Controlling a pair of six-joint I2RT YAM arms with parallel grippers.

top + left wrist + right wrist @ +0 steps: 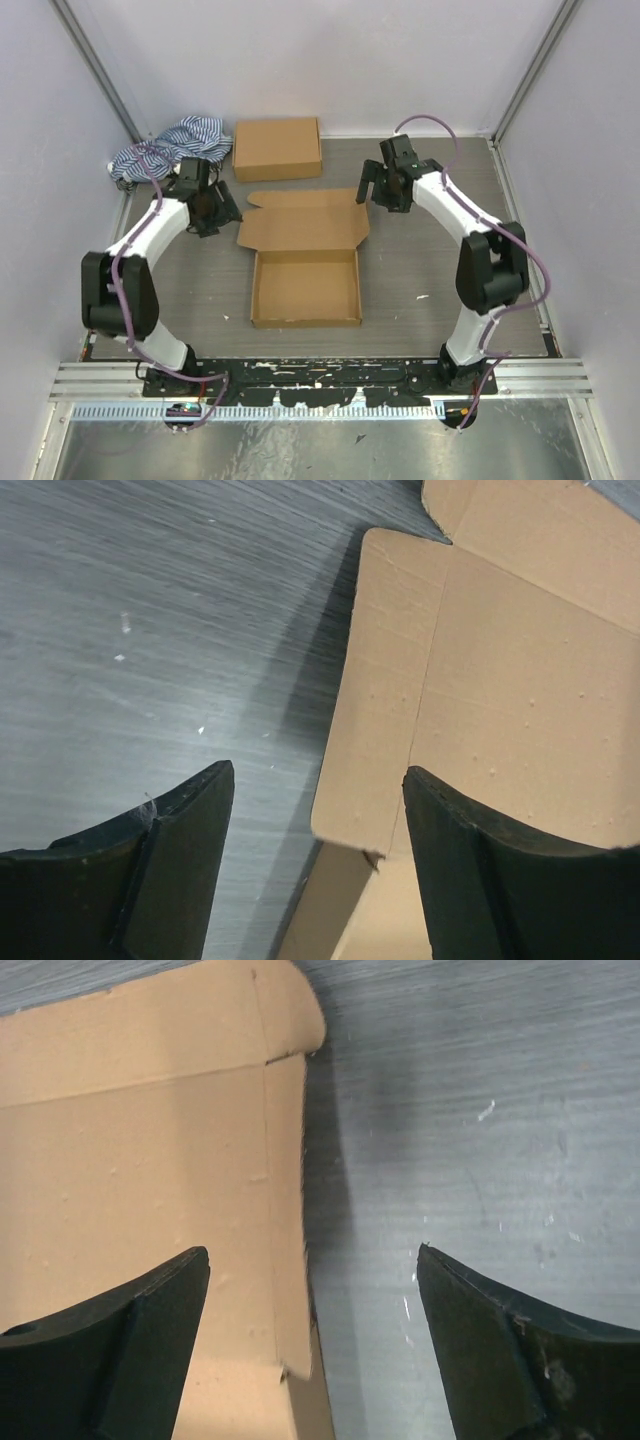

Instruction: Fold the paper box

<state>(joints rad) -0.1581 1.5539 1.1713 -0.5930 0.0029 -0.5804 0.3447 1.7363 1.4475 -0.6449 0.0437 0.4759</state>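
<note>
Paper box (305, 288): lying open mid-table (200, 290), its lid (303, 220) spreading flat behind the tray.
Left tool (318, 772), right tool (313, 1250): both gaping wide, gripping nothing, hovering at the lid's opposite side flaps.
Risk: uneven lifting skewing the lid; a finger creasing cardboard; the light tray sliding away.

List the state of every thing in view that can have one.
Paper box: tray formed, lid open, not yet folded over.
Second box: closed, at the far side of the table.
Striped cloth: crumpled.
Left pincer: open, holding nothing, over the lid's left flap edge.
Right pincer: open, holding nothing, over the lid's right flap edge.
</note>
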